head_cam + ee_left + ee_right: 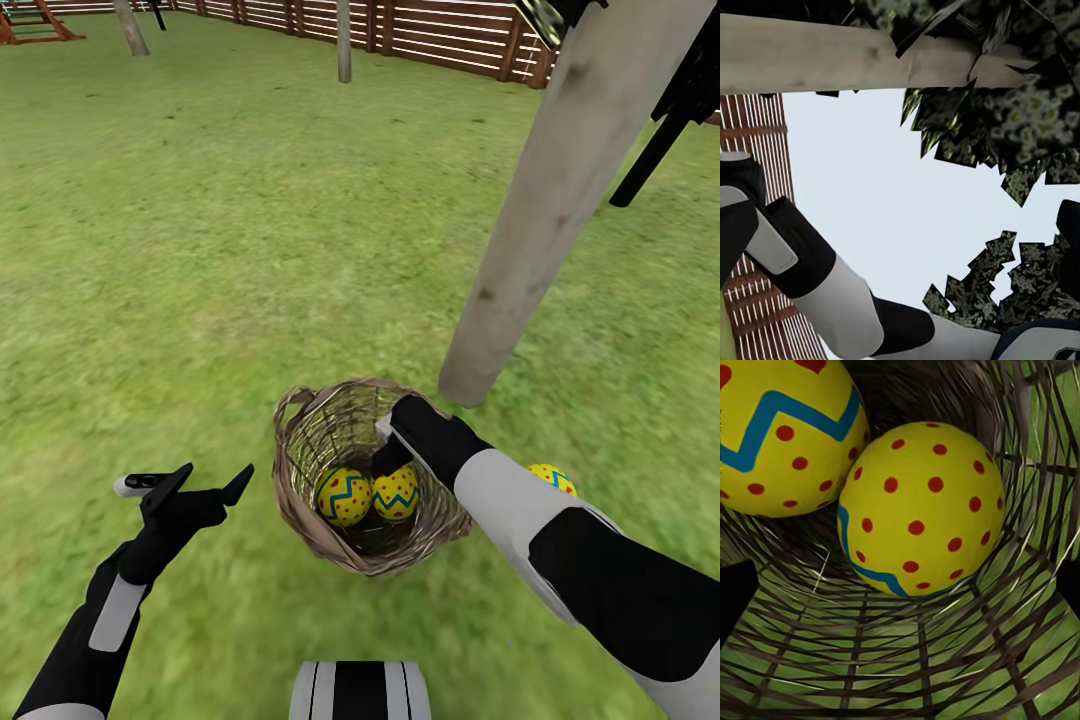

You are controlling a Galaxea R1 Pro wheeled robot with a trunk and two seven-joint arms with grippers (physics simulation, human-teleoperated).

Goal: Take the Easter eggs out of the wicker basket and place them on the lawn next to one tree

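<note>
The brown wicker basket [300, 505] stands on the lawn [200, 260] just in front of a pale tree trunk [560, 200]. Two yellow eggs lie inside it, one with a blue zigzag [345, 497] [784, 435] and one showing mostly red dots [397, 493] [922, 506]. A third egg [552, 478] rests on the grass near the trunk, half hidden by my right forearm. My right gripper [385, 455] [901, 589] reaches into the basket, open, just short of the dotted egg. To the left of the basket, my left gripper [215, 472] hangs open and empty.
A brown slat fence [440, 35] closes the far side, with two more trunks [343, 40] [130, 25] and a play frame [30, 20]. Thin black stems [660, 140] stand right of the near trunk. In the left wrist view, leaves [1020, 90] hang over the trunk [810, 52].
</note>
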